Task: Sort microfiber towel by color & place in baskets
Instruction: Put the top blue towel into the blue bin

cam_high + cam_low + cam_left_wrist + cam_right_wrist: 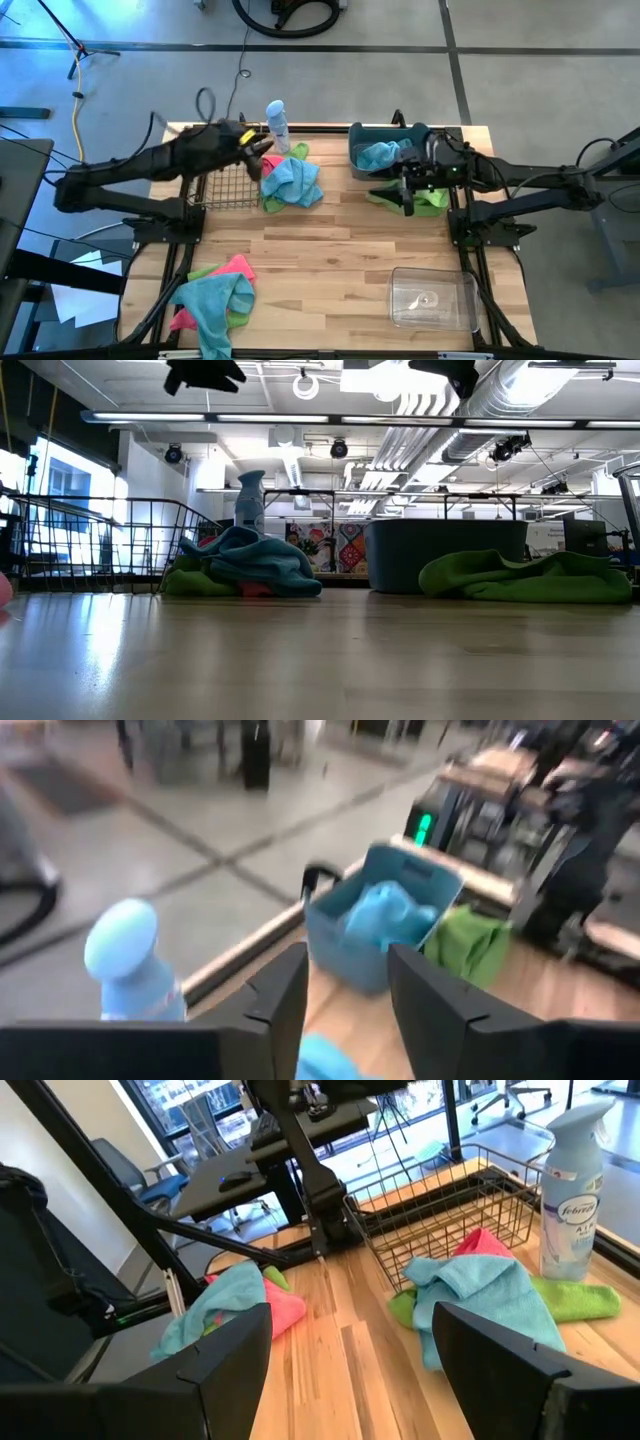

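My left gripper (pixel 260 158) (pixel 345 1005) hangs open, with nothing between its fingers, above the black wire basket (pixel 225 178). A pink towel (pixel 482 1242) lies at the basket's right end. Beside it, a teal towel (pixel 293 180) is heaped on a lime green one (pixel 575 1300). The grey-blue tub (pixel 385 150) at the far right holds a teal towel (pixel 385 915). My right gripper (pixel 408 195) (pixel 350 1340) hovers open and empty over a green towel (pixel 428 198) lying in front of the tub. A teal, pink and green heap (pixel 215 295) lies near left.
A white-and-blue spray bottle (pixel 277 125) stands at the far edge to the right of the basket. The clear plastic box (pixel 432 297) sits near right with nothing in it. Bare wood (pixel 330 260) lies in the table's middle. The arms' black frames run along both side edges.
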